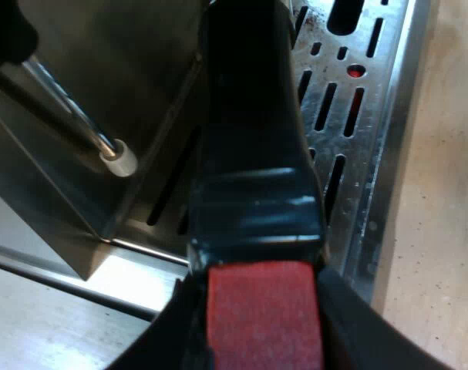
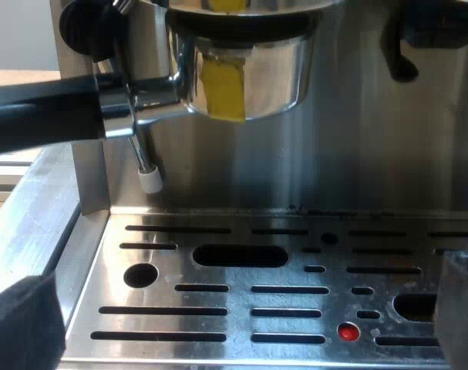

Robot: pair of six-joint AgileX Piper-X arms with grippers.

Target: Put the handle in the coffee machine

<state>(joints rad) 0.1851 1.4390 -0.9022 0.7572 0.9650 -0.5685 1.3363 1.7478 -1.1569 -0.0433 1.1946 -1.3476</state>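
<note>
Handle (image 1: 253, 139) hangs over the steel drip tray (image 1: 349, 116) beside a pale speckled surface (image 1: 442, 193), its basket (image 2: 249, 77) up at the machine (image 2: 357, 139) front. The left pincer (image 1: 263, 339) clamps its red end (image 1: 263, 308); the right pincer (image 2: 241, 324) gapes empty.

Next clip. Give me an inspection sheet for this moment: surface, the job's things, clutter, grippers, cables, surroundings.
Surface: slotted metal drip tray with a red dot in it.
Job's things: metal holder raised at the espresso machine front, a yellow strip on it; its dark handle ends in red. Whether it is locked in cannot be told.
Clutter: nothing seen.
Grippers: left gripper shut on the handle at its red end; right gripper open, holding nothing, over the drip tray.
Cables: nothing seen.
Surroundings: steam wand with a white tip beside the holder; pale counter along the tray's edge.
</note>
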